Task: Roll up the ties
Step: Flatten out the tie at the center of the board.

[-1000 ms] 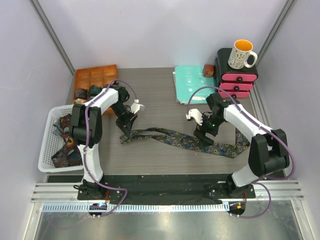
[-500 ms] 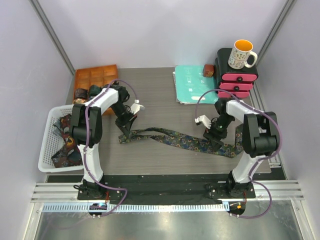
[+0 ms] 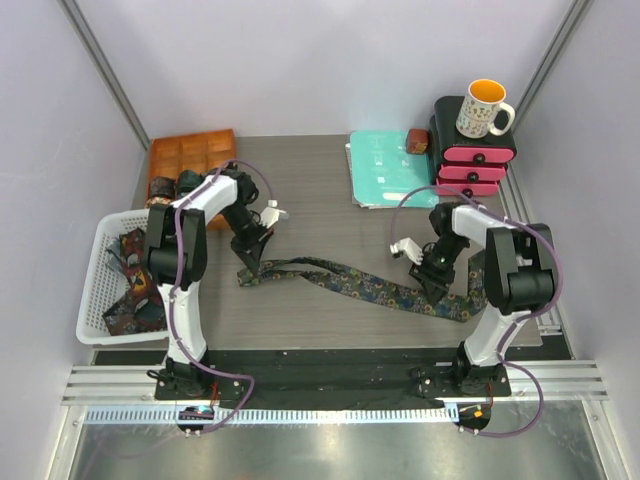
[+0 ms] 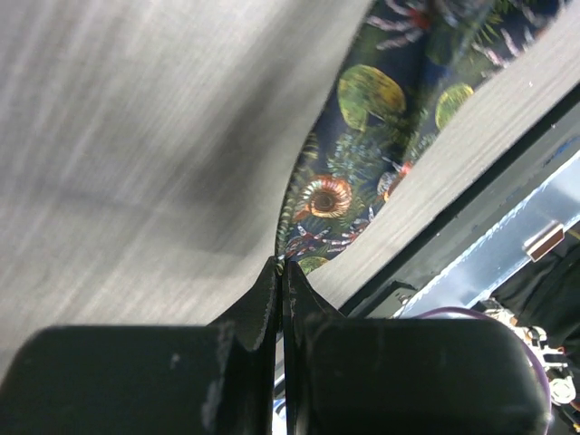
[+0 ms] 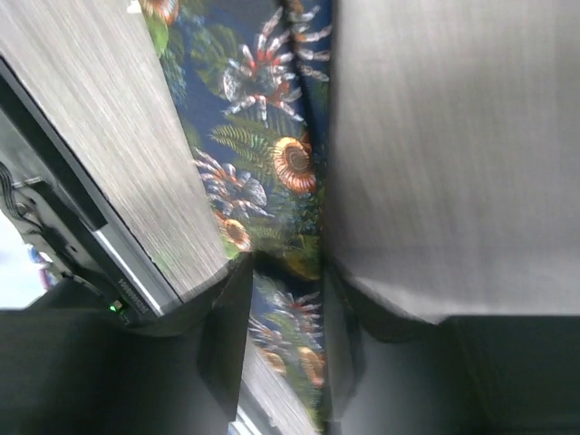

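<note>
- Tie (image 3: 370, 287): a long dark strip printed with shells and ferns, stretched left to right across the near part of the table (image 3: 310, 200).
- Left gripper (image 3: 247, 272): clamped on the tie's left end.
- Right gripper (image 3: 437, 288): narrowly parted, straddling the tie's right part.

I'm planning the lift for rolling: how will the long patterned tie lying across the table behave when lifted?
Probably floppy: the tie lies in a wavy line, so it should sag between the left gripper and right gripper. Likely light: thin, flat fabric. It may slide easily on the smooth table.
</note>
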`<state>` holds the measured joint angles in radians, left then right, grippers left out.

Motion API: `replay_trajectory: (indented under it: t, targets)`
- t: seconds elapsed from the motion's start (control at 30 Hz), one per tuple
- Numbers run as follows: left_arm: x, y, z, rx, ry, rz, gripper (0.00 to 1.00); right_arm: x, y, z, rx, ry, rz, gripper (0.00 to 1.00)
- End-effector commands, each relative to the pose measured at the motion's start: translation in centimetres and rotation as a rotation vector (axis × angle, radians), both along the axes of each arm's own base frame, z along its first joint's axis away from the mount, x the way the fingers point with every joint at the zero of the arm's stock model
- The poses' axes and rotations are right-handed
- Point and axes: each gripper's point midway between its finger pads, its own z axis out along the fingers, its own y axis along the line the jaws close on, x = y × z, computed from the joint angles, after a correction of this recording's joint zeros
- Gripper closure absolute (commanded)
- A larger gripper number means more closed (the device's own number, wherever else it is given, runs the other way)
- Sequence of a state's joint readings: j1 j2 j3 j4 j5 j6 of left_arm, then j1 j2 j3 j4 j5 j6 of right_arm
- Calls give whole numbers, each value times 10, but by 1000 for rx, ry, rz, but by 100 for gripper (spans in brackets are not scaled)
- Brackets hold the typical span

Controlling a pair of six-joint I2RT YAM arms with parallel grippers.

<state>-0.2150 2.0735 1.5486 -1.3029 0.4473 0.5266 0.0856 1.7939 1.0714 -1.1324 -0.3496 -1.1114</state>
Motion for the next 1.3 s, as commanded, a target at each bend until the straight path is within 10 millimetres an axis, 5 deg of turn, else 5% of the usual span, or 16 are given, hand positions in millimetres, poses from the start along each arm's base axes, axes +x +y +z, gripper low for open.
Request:
replay_trajectory:
  t: [0.0,0.07,0.13,0.2,0.3,0.33,0.37,0.43,0.53,0.67,0.8,0.9,1.07,1.13,1.27]
  targets:
    - [9,-1,8,-21,1,33,100,-7,-2,-14,-38,-69,33,80]
    - [9,-1,8,-21,8,32,100,1,-6,-16,-68,-94,-1,99]
    - [12,-1,10,-17,3,26,100,20,-12,-10,-93,-174,-31,99]
    - [18,3,9,-9,-11,-2,100,61,-22,1,-122,-355,-116,99]
    - [32,4,16,-22,-49,-68,100,119,-41,40,-173,-720,-235,99]
    - [40,6,21,-16,-81,-90,100,133,-47,74,-178,-893,-265,99]
    - [44,8,23,-11,-106,-107,100,146,-53,82,-194,-1039,-292,99]
    - [53,12,28,-15,-183,-154,100,153,-61,107,-209,-1231,-326,99]
    - [57,18,21,1,-273,-200,100,147,-76,129,-293,-1513,-295,99]
    - [55,35,-5,78,-276,-253,100,110,-70,101,-317,-1728,-118,99]
    - [51,37,-17,79,-257,-267,100,97,-70,71,-351,-1694,-47,99]
    - [48,37,-18,69,-255,-295,100,93,-72,74,-377,-1735,-19,99]
    - [37,46,-17,80,-236,-359,100,75,-55,47,-314,-1669,127,97]
    - [34,44,-15,65,-237,-366,94,69,-51,50,-305,-1687,172,83]
    - [31,42,-10,51,-245,-364,70,52,-39,21,-249,-1549,308,55]
